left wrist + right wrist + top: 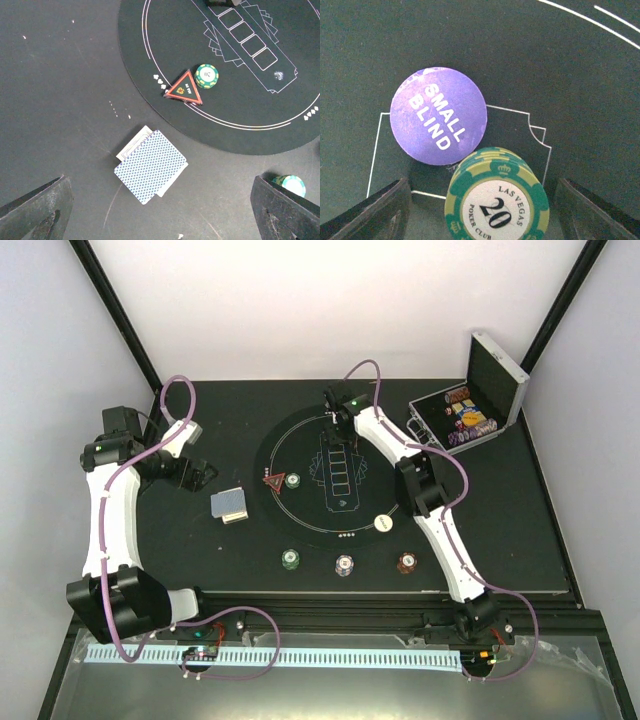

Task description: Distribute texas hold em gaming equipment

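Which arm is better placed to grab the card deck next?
Left. The left gripper hangs open over the card deck beside the mat; the right gripper is far across the mat, by the small blind disc.

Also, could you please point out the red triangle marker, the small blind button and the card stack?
red triangle marker (184,89), left wrist view, central emblem
small blind button (438,116), right wrist view, white lettering
card stack (151,166), left wrist view, top card's back

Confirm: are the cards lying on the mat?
No, the cards lie on the bare table, just outside the mat.
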You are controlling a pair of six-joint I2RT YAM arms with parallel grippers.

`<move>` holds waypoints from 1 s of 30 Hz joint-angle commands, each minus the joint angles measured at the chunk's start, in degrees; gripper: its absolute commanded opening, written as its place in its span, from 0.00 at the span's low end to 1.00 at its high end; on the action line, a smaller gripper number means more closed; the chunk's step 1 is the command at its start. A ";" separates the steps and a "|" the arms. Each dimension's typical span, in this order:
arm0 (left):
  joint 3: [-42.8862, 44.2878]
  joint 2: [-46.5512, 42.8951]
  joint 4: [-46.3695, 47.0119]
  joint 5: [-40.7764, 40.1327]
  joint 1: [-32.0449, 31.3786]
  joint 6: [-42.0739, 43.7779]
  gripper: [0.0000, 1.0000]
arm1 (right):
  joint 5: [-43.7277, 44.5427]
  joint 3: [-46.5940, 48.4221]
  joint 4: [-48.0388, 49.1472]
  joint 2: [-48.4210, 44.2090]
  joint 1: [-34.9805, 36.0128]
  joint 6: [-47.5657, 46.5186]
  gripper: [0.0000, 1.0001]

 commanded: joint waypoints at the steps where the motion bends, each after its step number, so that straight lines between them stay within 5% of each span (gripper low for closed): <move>1: 2.79 -0.88 -1.92 1.70 0.32 1.41 0.99 | 1.94 -1.08 -1.95 -3.72 -0.58 -0.01 0.86; 7: 3.49 -2.32 -3.22 3.04 0.32 0.84 0.99 | 1.54 -9.19 -1.80 -17.41 -0.01 1.85 0.91; 13: 3.97 -3.31 -4.35 3.27 0.37 0.08 0.99 | 1.67 -41.77 9.49 -40.64 8.81 3.98 0.92; 18: 2.56 -4.07 -3.88 2.50 0.32 -0.72 0.99 | -0.93 -57.01 13.81 -50.86 21.82 8.64 0.93; 23: 0.58 -5.06 -3.13 2.41 0.32 -1.01 0.99 | -0.17 -57.99 12.95 -48.34 33.98 12.06 0.93; 30: -0.09 -6.14 -2.87 1.55 0.33 -0.90 0.99 | -0.90 -55.41 12.30 -40.42 40.60 13.15 0.93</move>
